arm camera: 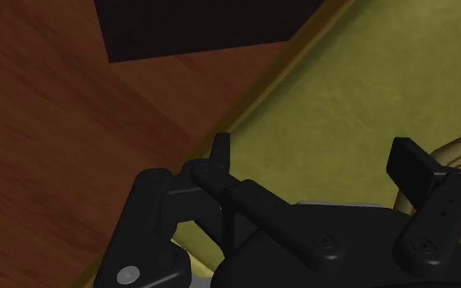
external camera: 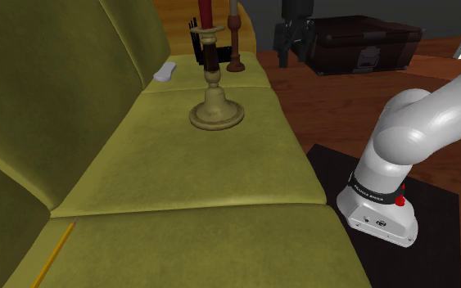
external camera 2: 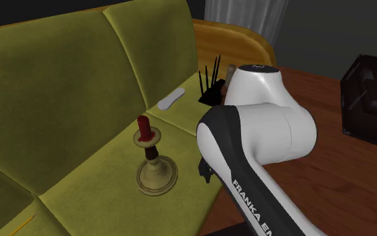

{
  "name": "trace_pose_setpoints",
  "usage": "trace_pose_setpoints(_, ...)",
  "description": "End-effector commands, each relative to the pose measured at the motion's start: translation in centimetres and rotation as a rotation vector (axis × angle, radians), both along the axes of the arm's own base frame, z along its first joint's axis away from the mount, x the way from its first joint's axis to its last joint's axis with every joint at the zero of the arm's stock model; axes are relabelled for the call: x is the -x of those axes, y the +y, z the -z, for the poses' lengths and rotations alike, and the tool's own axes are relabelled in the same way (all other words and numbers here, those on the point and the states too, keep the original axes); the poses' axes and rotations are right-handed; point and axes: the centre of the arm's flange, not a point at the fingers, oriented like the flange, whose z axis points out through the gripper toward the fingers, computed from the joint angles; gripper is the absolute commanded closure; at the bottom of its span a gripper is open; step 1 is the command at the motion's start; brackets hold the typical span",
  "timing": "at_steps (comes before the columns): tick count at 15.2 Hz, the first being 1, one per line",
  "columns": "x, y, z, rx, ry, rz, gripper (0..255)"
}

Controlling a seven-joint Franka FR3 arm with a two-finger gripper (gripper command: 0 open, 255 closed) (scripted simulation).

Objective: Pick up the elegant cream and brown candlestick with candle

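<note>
Hanging low over sofa (arm camera: pixel 335 98) edge, tool (arm camera: pixel 315 149) open, empty; candlestick (arm camera: pixel 459 154) base just beside one finger.

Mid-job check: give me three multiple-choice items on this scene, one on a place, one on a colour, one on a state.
1. Where does the tan candlestick stand?
A. on the floor
B. on the sofa seat
C. on a shelf

2. Its candle is:
A. dark red
B. blue
C. green

3. The gripper is:
A. shut on the candlestick
B. open, clasping nothing
C. shut on nothing

Answers:
1. B, its round base rests on the olive cushion.
2. A, it shows dark red in both exterior views.
3. B, the fingers stand apart in the wrist view.
</note>
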Motion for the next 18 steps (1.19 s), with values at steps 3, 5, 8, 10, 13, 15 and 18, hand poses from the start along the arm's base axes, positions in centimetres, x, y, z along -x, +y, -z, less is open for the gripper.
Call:
trace_pose_setpoints(3,-0.9,1.8,-1.8,0.009,-0.012,0.017,0)
trace_pose_setpoints(5,-1.8,3.6,-3.5,0.018,-0.024,0.033,0)
trace_pose_setpoints(8,-3.1,6.3,-6.1,0.032,-0.041,0.058,0)
trace_pose_setpoints(10,-4.0,8.1,-7.9,0.042,-0.053,0.074,0)
trace_pose_setpoints(13,-5.4,10.8,-10.4,0.055,-0.071,0.099,0)
trace_pose_setpoints(15,-6.3,12.6,-12.2,0.065,-0.083,0.116,0)
trace_pose_setpoints(18,-7.7,15.3,-14.7,0.078,-0.101,0.14,0)
